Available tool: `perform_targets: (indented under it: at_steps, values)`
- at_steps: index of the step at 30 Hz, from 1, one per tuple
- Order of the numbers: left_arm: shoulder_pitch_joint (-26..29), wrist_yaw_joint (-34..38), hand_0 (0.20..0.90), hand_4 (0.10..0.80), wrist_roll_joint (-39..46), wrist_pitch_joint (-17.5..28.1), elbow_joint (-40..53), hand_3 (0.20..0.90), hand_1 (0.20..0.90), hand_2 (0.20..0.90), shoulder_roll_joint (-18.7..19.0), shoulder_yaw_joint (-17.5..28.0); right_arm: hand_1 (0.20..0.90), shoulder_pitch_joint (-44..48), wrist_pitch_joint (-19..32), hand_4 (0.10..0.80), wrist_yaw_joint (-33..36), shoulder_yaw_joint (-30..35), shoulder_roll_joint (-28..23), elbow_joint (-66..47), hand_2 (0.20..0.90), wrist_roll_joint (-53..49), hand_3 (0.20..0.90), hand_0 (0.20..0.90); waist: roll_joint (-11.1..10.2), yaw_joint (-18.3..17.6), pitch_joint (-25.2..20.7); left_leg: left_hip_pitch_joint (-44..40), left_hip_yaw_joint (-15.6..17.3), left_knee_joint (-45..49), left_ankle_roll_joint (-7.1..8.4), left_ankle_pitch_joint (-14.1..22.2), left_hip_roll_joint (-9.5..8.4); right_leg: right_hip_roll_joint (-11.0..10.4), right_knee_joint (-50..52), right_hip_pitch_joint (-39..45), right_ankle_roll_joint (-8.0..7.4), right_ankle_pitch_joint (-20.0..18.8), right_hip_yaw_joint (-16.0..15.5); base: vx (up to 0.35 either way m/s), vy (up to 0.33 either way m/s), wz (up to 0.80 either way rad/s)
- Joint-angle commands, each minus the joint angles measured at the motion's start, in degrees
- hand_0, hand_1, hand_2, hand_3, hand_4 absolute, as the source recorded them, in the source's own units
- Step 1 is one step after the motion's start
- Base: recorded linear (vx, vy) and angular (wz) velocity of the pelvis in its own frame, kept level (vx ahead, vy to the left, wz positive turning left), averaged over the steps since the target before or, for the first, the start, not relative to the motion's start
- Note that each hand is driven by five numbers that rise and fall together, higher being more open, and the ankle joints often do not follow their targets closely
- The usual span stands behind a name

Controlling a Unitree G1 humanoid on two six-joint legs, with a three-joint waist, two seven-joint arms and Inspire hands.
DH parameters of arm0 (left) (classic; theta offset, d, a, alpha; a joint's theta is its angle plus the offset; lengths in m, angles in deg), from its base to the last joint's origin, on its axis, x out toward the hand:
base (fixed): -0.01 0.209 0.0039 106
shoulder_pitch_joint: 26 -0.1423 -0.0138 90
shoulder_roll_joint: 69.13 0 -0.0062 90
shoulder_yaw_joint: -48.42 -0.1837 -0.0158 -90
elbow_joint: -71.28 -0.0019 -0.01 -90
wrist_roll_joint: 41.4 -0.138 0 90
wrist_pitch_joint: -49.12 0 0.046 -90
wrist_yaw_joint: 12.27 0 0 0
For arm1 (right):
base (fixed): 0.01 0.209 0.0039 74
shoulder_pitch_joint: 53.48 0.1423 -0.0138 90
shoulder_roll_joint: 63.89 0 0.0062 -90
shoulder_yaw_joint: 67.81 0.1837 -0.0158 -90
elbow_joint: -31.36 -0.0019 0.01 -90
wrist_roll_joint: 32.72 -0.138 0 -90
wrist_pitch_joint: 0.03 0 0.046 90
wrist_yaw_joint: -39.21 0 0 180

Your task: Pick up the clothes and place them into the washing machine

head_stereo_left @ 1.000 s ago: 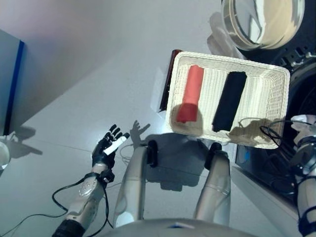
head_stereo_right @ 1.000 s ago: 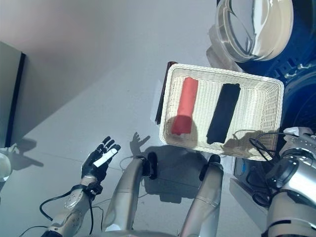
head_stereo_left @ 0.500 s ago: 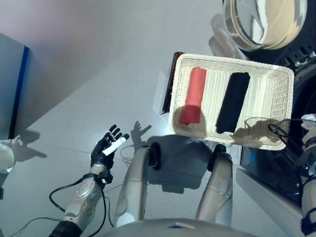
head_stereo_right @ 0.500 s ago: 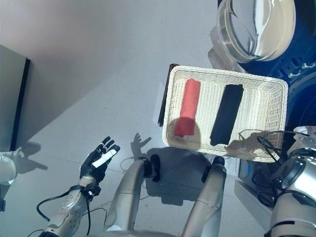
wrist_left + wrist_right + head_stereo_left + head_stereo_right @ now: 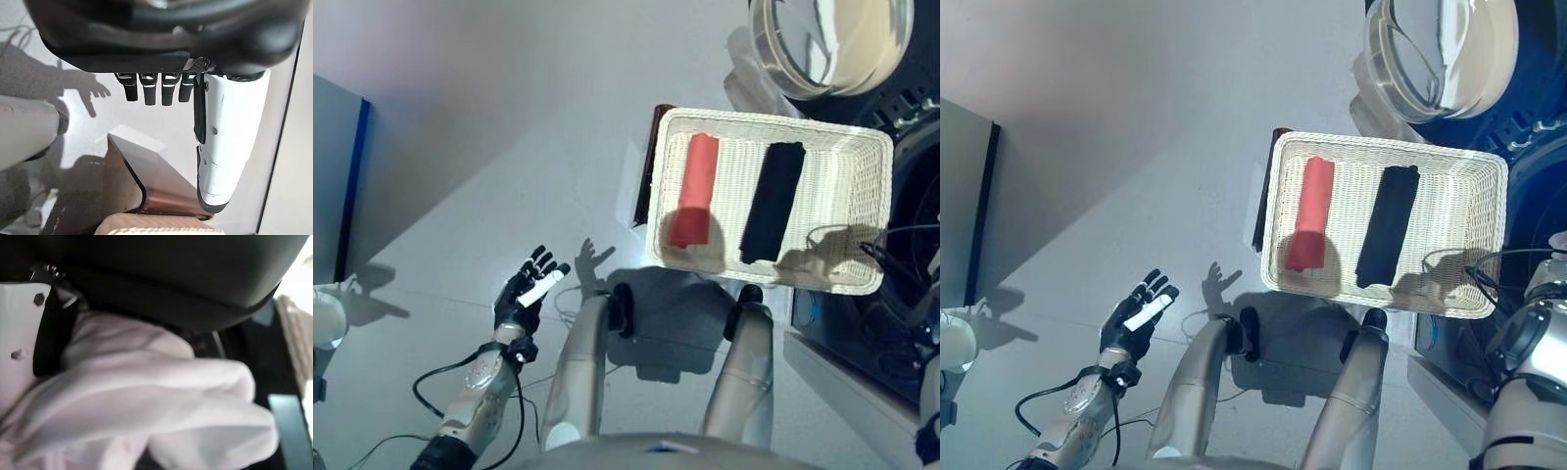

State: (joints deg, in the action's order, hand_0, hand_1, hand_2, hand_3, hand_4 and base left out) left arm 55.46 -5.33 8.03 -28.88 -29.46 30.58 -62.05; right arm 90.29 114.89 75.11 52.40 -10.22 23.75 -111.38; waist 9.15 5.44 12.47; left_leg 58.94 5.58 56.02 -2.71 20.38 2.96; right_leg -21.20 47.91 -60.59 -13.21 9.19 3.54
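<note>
A white wicker basket (image 5: 764,119) on a dark brown stand holds a rolled red cloth (image 5: 693,191) and a rolled black cloth (image 5: 771,201) side by side. In the right wrist view my right hand (image 5: 171,274) is shut on a bunched pale pink-white cloth (image 5: 146,396), which is pressed against the palm beside the white thumb cover. The right arm (image 5: 1528,343) shows at the far right edge, in front of the dark washing machine (image 5: 911,196). The machine's round glass door (image 5: 832,39) stands open. My left hand (image 5: 530,289) is open at the lower left, over the floor and holding nothing.
The dark brown stand under the basket shows at its left side. A grey panel with a blue edge (image 5: 337,176) stands at the far left. A white object (image 5: 325,318) sits at the lower left edge.
My right hand with the pale cloth has moved right, mostly past the edge of the eye views toward the machine. The left hand has stayed in place.
</note>
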Motion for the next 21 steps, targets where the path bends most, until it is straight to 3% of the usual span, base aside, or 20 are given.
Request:
perform_targets:
  at_steps: [1, 3, 4, 5, 6, 13, 21]
  values:
    - [-0.27, -0.56, 0.900, 0.800, -0.74, 4.25, 2.16, 0.900, 0.900, 0.900, 1.57, 2.77, 0.200, -2.26, 6.03, 0.300, 0.65, -3.97, -11.46, -0.54, 0.200, 4.71, 0.200, 0.200, 1.27, -0.53, -2.43, -2.69, -6.71, -8.80, 8.80, -6.32, 3.31, -1.15, -1.01, 4.32, 3.01, 2.04, -0.76, 0.091, -0.028, 0.06]
    - [-0.31, -0.39, 0.900, 0.800, -0.45, 4.12, 1.84, 0.900, 0.900, 0.900, 1.43, 2.87, 0.200, -3.21, 5.94, 0.300, 1.06, -3.32, -11.03, 0.56, 0.200, 4.03, 0.200, 0.200, 1.47, -0.49, -2.81, -2.79, -6.83, -8.92, 8.85, -6.12, 3.41, -1.10, -0.92, 4.34, 3.01, 2.37, -0.79, 0.062, -0.018, 0.05]
    - [-0.33, -0.48, 0.900, 0.800, -0.32, 4.05, 1.90, 0.900, 0.900, 0.900, 1.32, 2.79, 0.428, -3.21, 5.77, 0.463, 0.97, -3.19, -10.73, 0.59, 0.428, 3.74, 0.428, 0.428, 1.60, -0.50, -2.75, -2.67, -6.76, -9.07, 8.82, -6.46, 3.36, -1.06, -1.01, 4.22, 3.06, 2.06, -0.78, 0.025, -0.002, 0.04]
    - [-0.30, -0.39, 0.900, 0.800, -0.14, 4.06, 1.87, 0.900, 0.900, 0.900, 1.33, 2.92, 0.551, -3.47, 5.82, 0.551, 0.93, -3.04, -10.35, 0.71, 0.551, 3.47, 0.551, 0.551, 1.66, -0.48, -2.88, -2.73, -6.74, -9.06, 8.83, -6.20, 3.43, -1.05, -0.82, 4.16, 3.03, 2.36, -0.79, -0.093, 0.010, 0.01]
    - [-0.37, -0.23, 0.900, 0.800, -0.13, 4.03, 1.78, 0.900, 0.900, 0.900, 1.31, 2.85, 0.900, -3.43, 5.98, 0.800, 1.03, -2.90, -9.95, 0.69, 0.900, 3.14, 0.900, 0.900, 1.70, -0.52, -2.58, -2.25, -6.72, -9.34, 8.70, -7.41, 3.29, -1.07, -1.28, 3.72, 3.25, 1.16, -0.79, 0.000, 0.000, 0.00]
    - [0.26, 0.30, 0.900, 0.800, 0.51, 4.24, 1.57, 0.900, 0.900, 0.900, 1.32, 2.82, 0.900, -2.48, 6.83, 0.800, 1.36, -3.32, -5.94, 0.10, 0.900, 2.49, 0.900, 0.900, 1.81, -0.23, -2.87, -2.78, -6.53, -9.38, 8.61, -6.39, 3.46, -1.02, -1.10, 4.16, 3.04, 1.96, -0.84, 0.000, 0.001, -0.01]
    - [0.37, -0.18, 0.900, 0.800, 0.66, 4.48, 1.62, 0.900, 0.900, 0.900, 1.80, 2.92, 0.900, -0.78, 7.29, 0.800, 0.94, -4.33, -4.46, -1.29, 0.900, 2.58, 0.900, 0.900, 1.34, -0.11, -2.23, -2.78, -6.43, -10.14, 8.29, -7.95, 3.08, -0.98, -3.00, 5.21, 3.01, -0.07, -1.37, -0.004, 0.001, 0.00]
